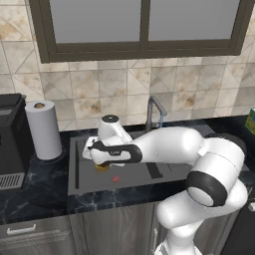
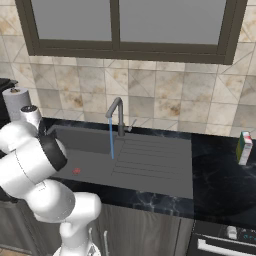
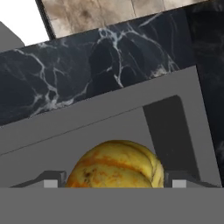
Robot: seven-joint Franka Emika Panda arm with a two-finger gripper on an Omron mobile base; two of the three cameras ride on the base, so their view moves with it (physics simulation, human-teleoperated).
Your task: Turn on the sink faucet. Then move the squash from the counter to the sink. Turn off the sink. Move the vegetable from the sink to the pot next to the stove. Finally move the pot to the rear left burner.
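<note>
Over the left part of the dark grey rectangular sink basin [image 1: 84, 179]: white arm's end effector [image 1: 102, 167] lowered into the basin, near the small red drain mark [image 1: 115, 179]. Between the two dark fingertips [image 3: 50, 183], close to the hand camera: small roundish yellow squash with orange mottling [image 3: 116, 164], flanked by a tip on each side; appears grasped, though actual contact of the pads not discernible. Squash glimpsed as a yellow patch [image 1: 103, 168] beneath the hand in the left base view, inside the basin; whether resting on the floor of the basin or held just above it, cannot tell.

Behind the basin: slim grey metal faucet with downturned spout [image 2: 118, 114], thin blue stream of water [image 2: 111, 140] falling from the spout into the sink. To the right of the basin: ribbed drainboard wing [image 2: 150, 157]. Around the sink: glossy black marble counter with white veins [image 3: 65, 78].

On the counter left of the sink: white paper towel roll, upright [image 1: 44, 129]. On the counter well right of the sink: small green-and-white carton [image 2: 244, 147].
</note>
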